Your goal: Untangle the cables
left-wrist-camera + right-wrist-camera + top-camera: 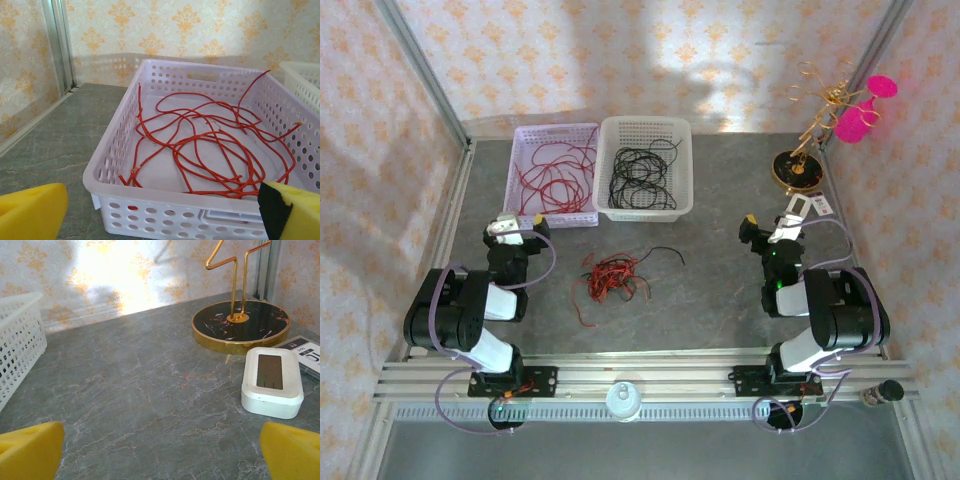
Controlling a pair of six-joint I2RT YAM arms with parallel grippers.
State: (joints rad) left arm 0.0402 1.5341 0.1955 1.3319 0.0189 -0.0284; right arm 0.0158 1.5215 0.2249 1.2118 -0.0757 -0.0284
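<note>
A small clump of tangled red and black cables (612, 276) lies on the grey table between the two arms, with a black strand trailing right. My left gripper (517, 224) sits at the left, just in front of the lavender basket (521, 189), open and holding nothing; its yellow pads (31, 212) frame the basket's near wall (165, 212). My right gripper (772, 228) rests at the right, open over bare table, its yellow pads (30, 450) wide apart. Both are well clear of the clump.
The lavender basket holds loose red wires (210, 150). A white basket (682, 190) beside it holds black wires (640, 175). A gold stand on a black round base (240, 325), a white box (272, 382) and a pink item (865, 110) stand at the back right.
</note>
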